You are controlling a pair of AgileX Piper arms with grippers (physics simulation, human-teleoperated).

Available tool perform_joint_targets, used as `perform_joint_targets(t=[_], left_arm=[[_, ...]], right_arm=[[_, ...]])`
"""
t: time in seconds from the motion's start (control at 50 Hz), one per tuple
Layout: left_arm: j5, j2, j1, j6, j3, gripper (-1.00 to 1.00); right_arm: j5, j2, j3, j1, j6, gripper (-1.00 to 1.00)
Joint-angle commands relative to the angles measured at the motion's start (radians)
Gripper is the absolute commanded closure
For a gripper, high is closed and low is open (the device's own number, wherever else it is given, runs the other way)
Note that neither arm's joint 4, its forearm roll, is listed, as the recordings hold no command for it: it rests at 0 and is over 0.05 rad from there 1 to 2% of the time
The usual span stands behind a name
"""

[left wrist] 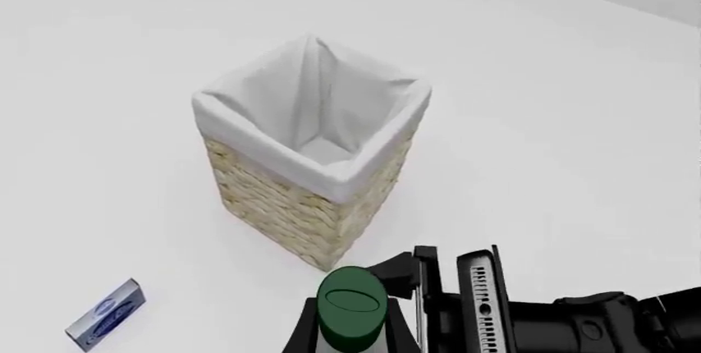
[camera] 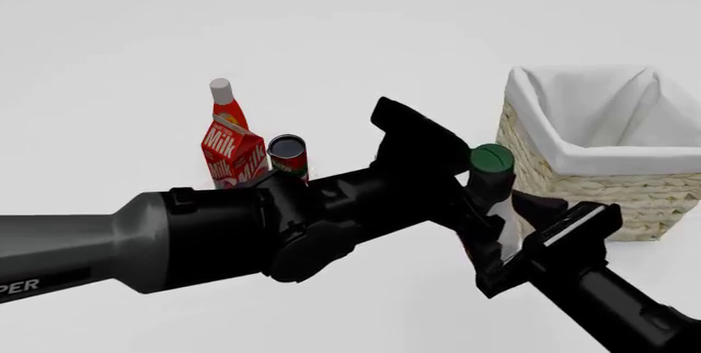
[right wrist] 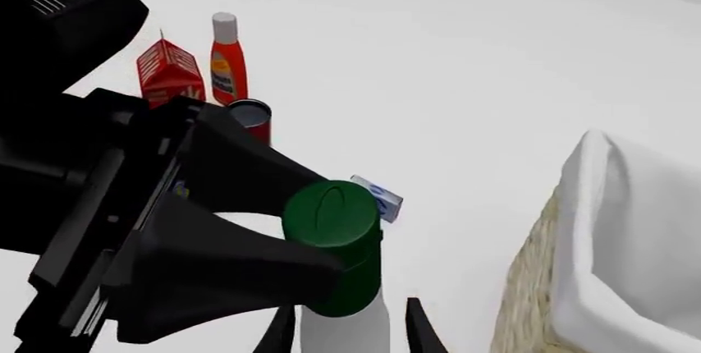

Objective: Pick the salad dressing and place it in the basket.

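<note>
The salad dressing (camera: 491, 174) is sitting between both my grippers in the front view, green cap up, just left of the basket (camera: 580, 181) and outside it. I'm seeing the left gripper (camera: 482, 197) reaching across to it and the right gripper (camera: 524, 220) meeting it from below. Behind, a milk carton (camera: 233, 152), red bottle (camera: 226, 105) and can (camera: 288, 156) are standing together.

Left wrist view: I'm looking down on the cap, the basket's white lining beyond, a small blue box (left wrist: 107, 314) lying on the table (left wrist: 570, 139). I can't tell here how hard my fingers are closing.

Right wrist view: my left fingers (right wrist: 235, 267) are pinching the bottle at its cap; my right fingertips (right wrist: 419, 326) are flanking the white body, contact unclear.
</note>
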Motion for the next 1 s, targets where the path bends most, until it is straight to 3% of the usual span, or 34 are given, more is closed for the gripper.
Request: perform_joint_targets(t=[0.02,0.1,0.12,0.5,0.52,0.58,0.8,0.82,0.9,0.96,1.0], left_arm=[[0.003,-0.004,0.012,0.181,-0.016,1.00],[0.001,-0.006,0.010,0.179,-0.013,1.00],[-0.001,-0.006,0.011,0.178,-0.013,1.00],[-0.005,-0.012,0.006,0.178,-0.004,1.00],[-0.001,-0.009,0.001,0.184,-0.006,-1.00],[-0.014,-0.027,-0.027,0.170,0.011,-1.00],[-0.013,-0.085,0.010,0.170,0.015,-1.00],[-0.030,-0.127,0.020,0.142,0.030,-1.00],[-0.063,-0.251,0.097,0.144,0.071,-1.00],[-0.083,-0.329,0.113,0.196,0.119,-1.00],[-0.090,-0.403,0.144,0.162,0.163,-1.00]], right_arm=[[-0.021,0.029,-0.008,0.014,-0.009,-1.00],[-0.031,0.035,-0.007,0.017,-0.014,-1.00],[-0.032,0.032,-0.006,0.012,-0.014,1.00],[-0.029,-0.007,0.006,0.026,-0.023,1.00],[-0.029,-0.007,0.006,0.026,-0.024,1.00],[-0.029,-0.007,0.007,0.027,-0.024,1.00],[-0.032,-0.007,0.010,0.026,-0.027,1.00],[-0.030,-0.009,0.009,0.024,-0.027,1.00],[-0.030,-0.015,0.010,0.024,-0.024,1.00],[-0.032,-0.015,0.012,0.025,-0.020,1.00],[-0.036,-0.016,0.015,0.022,-0.019,1.00]])
